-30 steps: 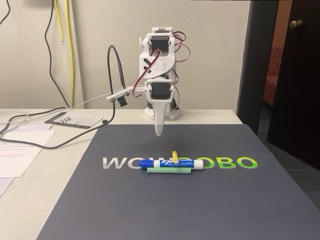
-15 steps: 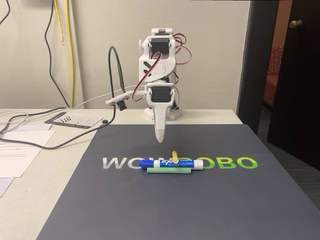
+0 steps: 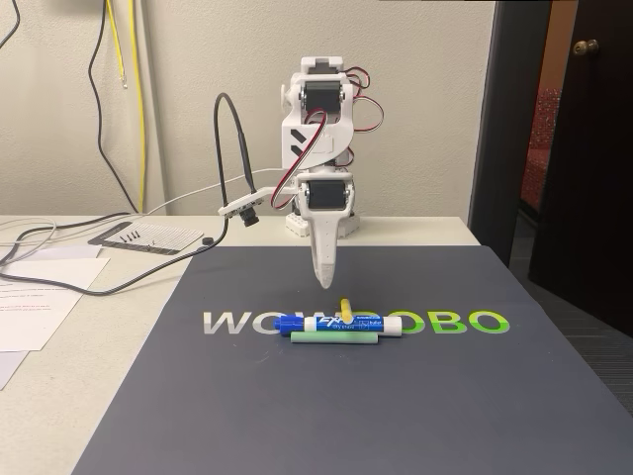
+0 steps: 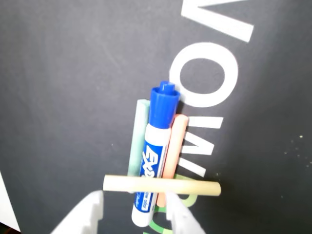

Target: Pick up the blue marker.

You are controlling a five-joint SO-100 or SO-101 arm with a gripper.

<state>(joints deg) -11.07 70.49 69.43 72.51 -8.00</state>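
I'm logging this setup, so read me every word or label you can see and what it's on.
"WOW" then "OBO", the middle hidden: on the dark grey printed mat, white then green letters.
"EXPO": on the thick white-barrelled blue marker; smaller print at its white end is blurred.
Print on the white paper sheets is too small to read.

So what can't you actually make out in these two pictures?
- Fixed view: the gripper faces the camera edge-on, so its opening is unreadable.
- Wrist view: the fingers are cut off by the bottom edge.
- Fixed view: the orange stick is hidden behind the blue marker.
- Wrist view: the yellow stick crosses over the marker's label, covering part of the print; the rest is blurred.
- Fixed view: the green stick partly covers the mat's lettering.
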